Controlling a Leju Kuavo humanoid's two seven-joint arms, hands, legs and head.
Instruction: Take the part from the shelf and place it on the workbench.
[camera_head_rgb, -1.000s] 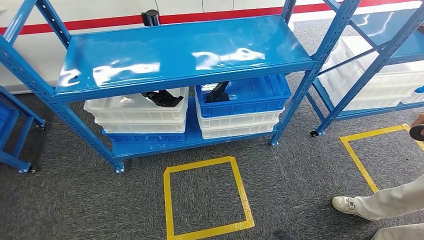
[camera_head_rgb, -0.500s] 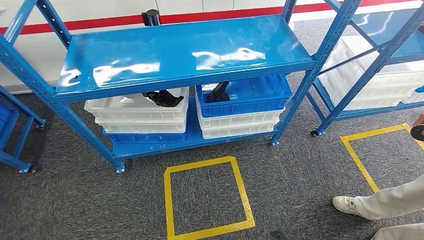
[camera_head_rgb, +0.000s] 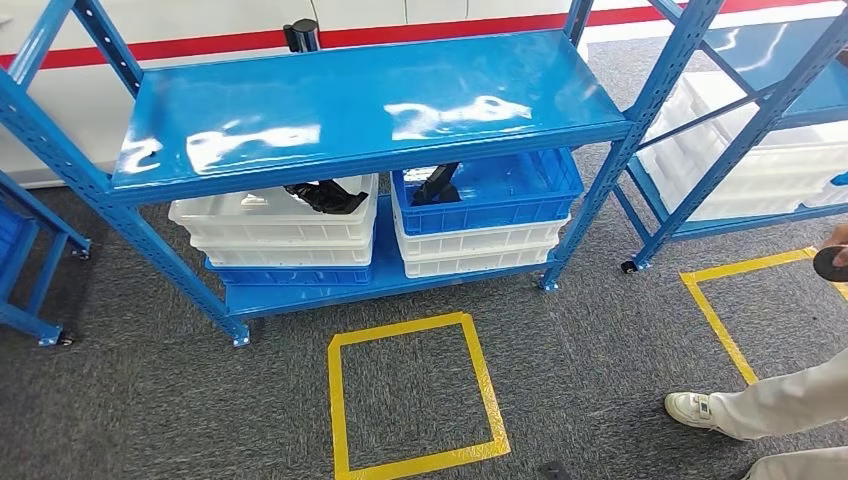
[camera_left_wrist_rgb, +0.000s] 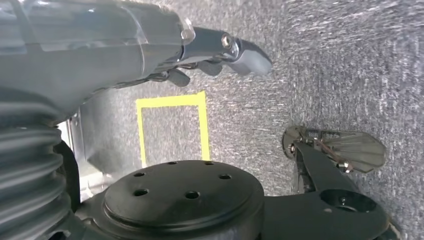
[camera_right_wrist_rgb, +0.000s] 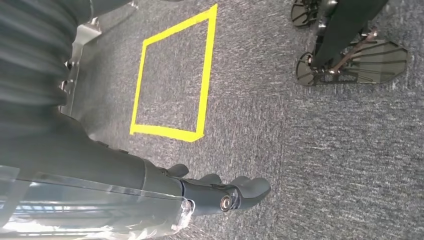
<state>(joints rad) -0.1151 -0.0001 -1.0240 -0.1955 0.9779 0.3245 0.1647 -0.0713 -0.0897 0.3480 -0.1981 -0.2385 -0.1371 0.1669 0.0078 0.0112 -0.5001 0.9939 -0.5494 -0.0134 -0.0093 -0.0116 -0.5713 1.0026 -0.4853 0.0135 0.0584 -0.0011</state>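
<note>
Black part (camera_head_rgb: 322, 196) lies in the white crate (camera_head_rgb: 270, 222), left of centre in the head view, under the blue shelf (camera_head_rgb: 370, 100). Best approach: low and straight, beneath the shelf lip. Wrist views add the hanging hands over carpet: left hand (camera_left_wrist_rgb: 220, 55) and right hand (camera_right_wrist_rgb: 225, 192) both empty, fingers loosely apart.

Lighting is bright, even and overhead. White glare patches mark the glossy top of the blue shelf (camera_head_rgb: 370, 100). Shadows beneath it are soft. Wrist views blur near the lens; the carpet (camera_right_wrist_rgb: 325, 150) stays sharp.
</note>
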